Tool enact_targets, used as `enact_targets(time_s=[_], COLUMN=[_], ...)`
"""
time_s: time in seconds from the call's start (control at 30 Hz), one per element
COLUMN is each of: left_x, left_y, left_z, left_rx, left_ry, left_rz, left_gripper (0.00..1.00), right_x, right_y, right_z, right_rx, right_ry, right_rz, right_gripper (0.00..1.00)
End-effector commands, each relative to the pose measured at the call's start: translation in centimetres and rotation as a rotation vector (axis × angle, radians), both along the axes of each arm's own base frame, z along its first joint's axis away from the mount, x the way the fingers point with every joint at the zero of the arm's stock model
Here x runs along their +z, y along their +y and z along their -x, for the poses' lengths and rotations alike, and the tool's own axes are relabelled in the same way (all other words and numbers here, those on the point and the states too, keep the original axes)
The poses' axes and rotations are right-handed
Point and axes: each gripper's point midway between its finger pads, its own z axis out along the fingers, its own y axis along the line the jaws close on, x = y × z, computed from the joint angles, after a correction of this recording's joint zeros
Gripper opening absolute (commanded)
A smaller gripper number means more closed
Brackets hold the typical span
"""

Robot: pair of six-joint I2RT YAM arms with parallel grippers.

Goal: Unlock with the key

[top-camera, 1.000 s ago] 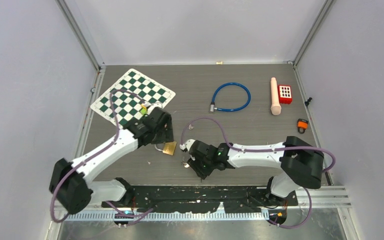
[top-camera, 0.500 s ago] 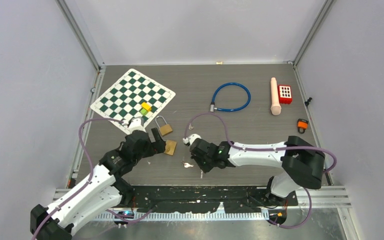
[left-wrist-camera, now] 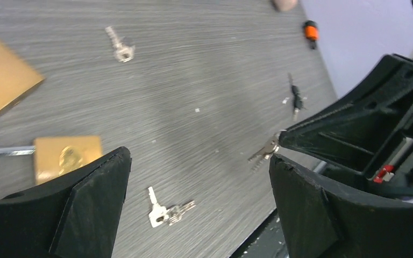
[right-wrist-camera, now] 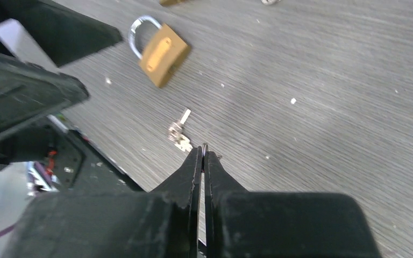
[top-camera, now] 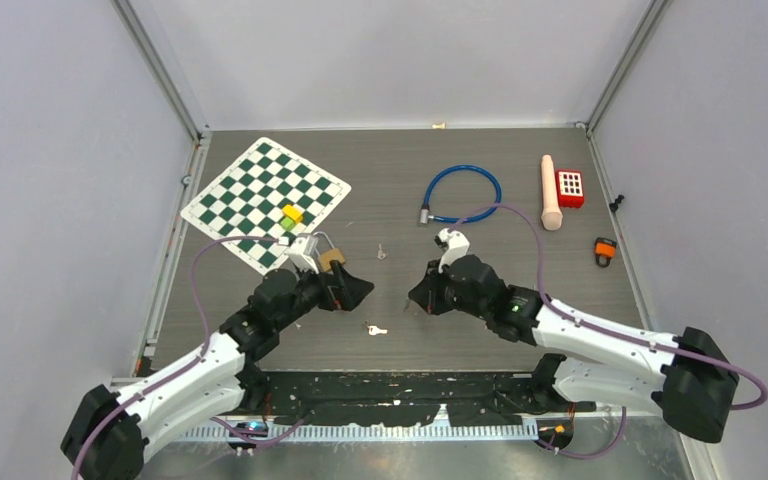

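**Key**: pinched in the closed right pincer, blade jutting from the tips, over the desk at near centre.

**Padlock**: brass, lying flat to the left of the key. It sits just beside one finger of the left pincer, which gapes wide and holds nothing.

**Step, as we judge it:** steady the lock, then insert. We would clamp the body by its flat sides with the keyway turned right. We would square the blade to the keyway before pushing, since so thin a grip may twist.

**Also present:** second padlock, farther off; key bunch; loose key.
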Motion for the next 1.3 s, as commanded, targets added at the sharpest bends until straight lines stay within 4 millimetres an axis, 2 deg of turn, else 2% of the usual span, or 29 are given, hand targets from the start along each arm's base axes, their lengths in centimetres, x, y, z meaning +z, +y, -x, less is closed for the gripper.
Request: enact_targets(time_s=[0.0,0.03,0.1,0.33,0.43,0.5,0.63,0.73,0.87,0.97,1.0,1.07,1.27], left_x=[6.8,7.0,7.2,6.1,5.8,5.6,5.7,5.8,5.4,5.1,4.9,4.7,4.2], left_y=[-3.0,-2.9,-2.6,-0.9,0.1,1.0,2.2,2.6,2.8,2.7,2.7,2.6,2.8], left_z=[-0.2,-0.4,-0.8,-1.1,-1.2,-1.3,-1.5,-1.5,-1.5,-1.6,-1.6,-1.6,-1.8], left_rx=[-0.13,-0.113,-0.085,0.005,0.046,0.079,0.126,0.138,0.144,0.146,0.146,0.142,0.15], left_ry=[-0.239,-0.238,-0.237,-0.189,-0.183,-0.184,-0.198,-0.2,-0.187,-0.172,-0.166,-0.156,-0.132], left_rz=[0.177,0.184,0.186,0.133,0.105,0.073,0.025,0.009,-0.002,-0.009,-0.012,-0.021,-0.055], left_gripper=[0.95,0.95,0.95,0.94,0.94,0.94,0.94,0.94,0.94,0.94,0.94,0.94,0.94], right_x=[5.5,6.2,5.5,-1.1,-4.1,-5.4,-5.9,-7.0,-6.3,-5.2,-4.4,-4.0,-5.3], right_y=[1.5,1.4,1.1,0.4,-0.8,-1.9,-4.1,-6.7,-8.6,-9.2,-9.2,-9.2,-7.8], right_z=[-1.0,-1.1,-1.3,-1.6,-0.4,0.5,2.3,4.0,5.4,5.3,5.1,4.7,4.6], right_rx=[-0.023,-0.029,-0.033,-0.01,-0.011,-0.01,-0.002,-0.011,-0.009,-0.002,0.005,0.005,-0.003], right_ry=[-0.098,-0.117,-0.119,-0.108,-0.035,0.013,0.074,0.155,0.208,0.212,0.207,0.215,0.308], right_rz=[-0.251,-0.28,-0.269,-0.12,-0.044,0.001,0.092,0.214,0.292,0.358,0.379,0.422,0.473], right_gripper=[0.05,0.05,0.05,0.05,0.05,0.05,0.1,0.21,0.4,0.51,0.53,0.56,0.58])
